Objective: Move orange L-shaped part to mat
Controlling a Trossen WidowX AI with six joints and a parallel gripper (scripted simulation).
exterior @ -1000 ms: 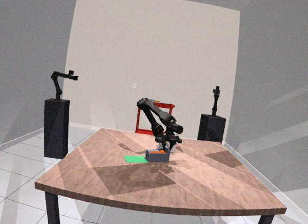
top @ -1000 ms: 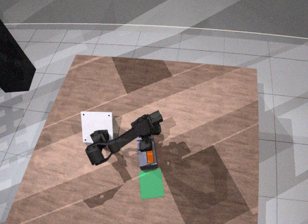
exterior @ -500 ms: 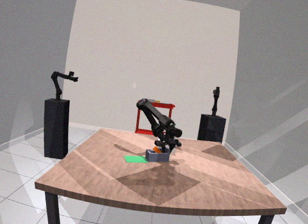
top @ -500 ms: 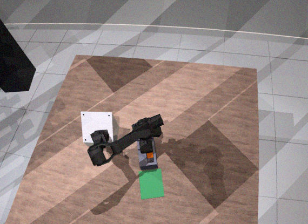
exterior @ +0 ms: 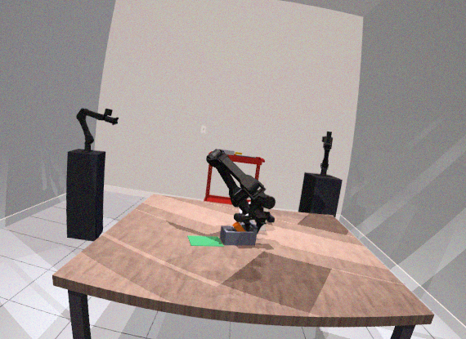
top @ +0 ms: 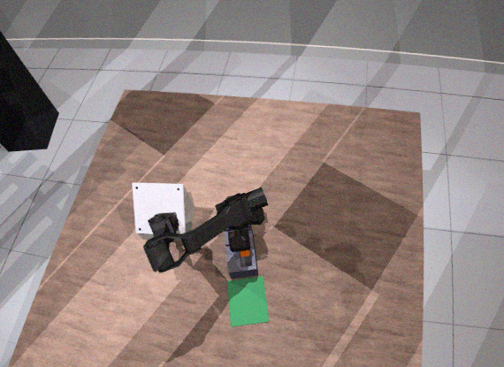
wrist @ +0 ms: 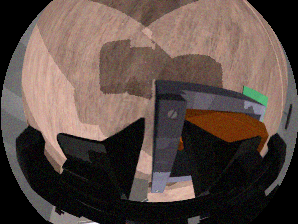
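Observation:
The orange part (top: 245,253) (exterior: 238,226) (wrist: 225,127) is tilted in the pocket of the grey tray (top: 243,275) (exterior: 238,238) (wrist: 172,90). Its end toward the green mat (top: 248,302) (exterior: 200,241) (wrist: 254,94) stands raised above the tray's rim. Its other end is low and mostly hidden behind a finger. My gripper (top: 240,246) (exterior: 248,229) (wrist: 163,122) is partly open and points down at the tray's end away from the mat. In the wrist view one finger is over the part's low end and the other is beyond the tray's end wall. Nothing is pinched.
The mat lies flat on the wooden table (top: 309,298) (exterior: 163,275), close to the tray's end. The white base plate (top: 156,205) lies left of the tray in the top view, with the arm reaching over from it. Two other arms stand on black pedestals beyond the table.

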